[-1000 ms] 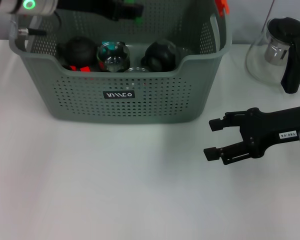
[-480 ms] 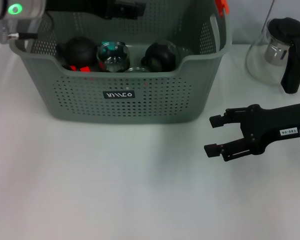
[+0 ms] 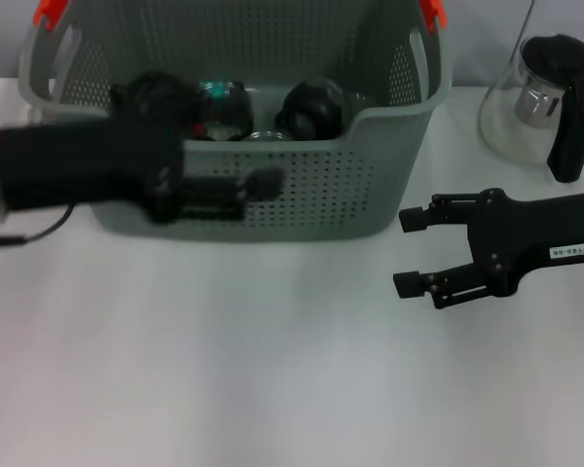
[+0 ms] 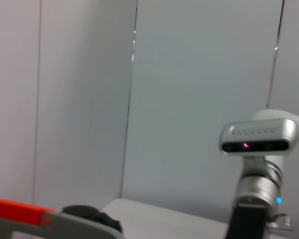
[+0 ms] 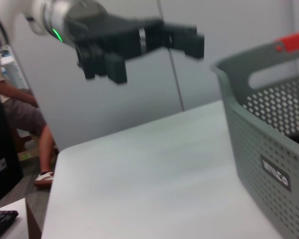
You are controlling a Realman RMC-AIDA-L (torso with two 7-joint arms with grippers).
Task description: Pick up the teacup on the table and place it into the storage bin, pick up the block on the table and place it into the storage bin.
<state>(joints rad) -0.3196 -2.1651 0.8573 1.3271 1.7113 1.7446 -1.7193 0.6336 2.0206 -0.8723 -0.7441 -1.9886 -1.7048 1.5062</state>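
Looked basically done: nothing loose but a glass jug on the white table (image 3: 273,370), several dark and glassy items sat in the grey-green perforated storage bin (image 3: 370,185). Left gripper (image 3: 258,185) open, right gripper (image 3: 414,251) wide, empty.

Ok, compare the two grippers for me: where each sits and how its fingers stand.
The left gripper sits in front of the grey-green perforated storage bin, covering its front wall; the right gripper sits off the bin's right side, above the white table. The right one is open; the left one is open too. Both are black and hold nothing visible.
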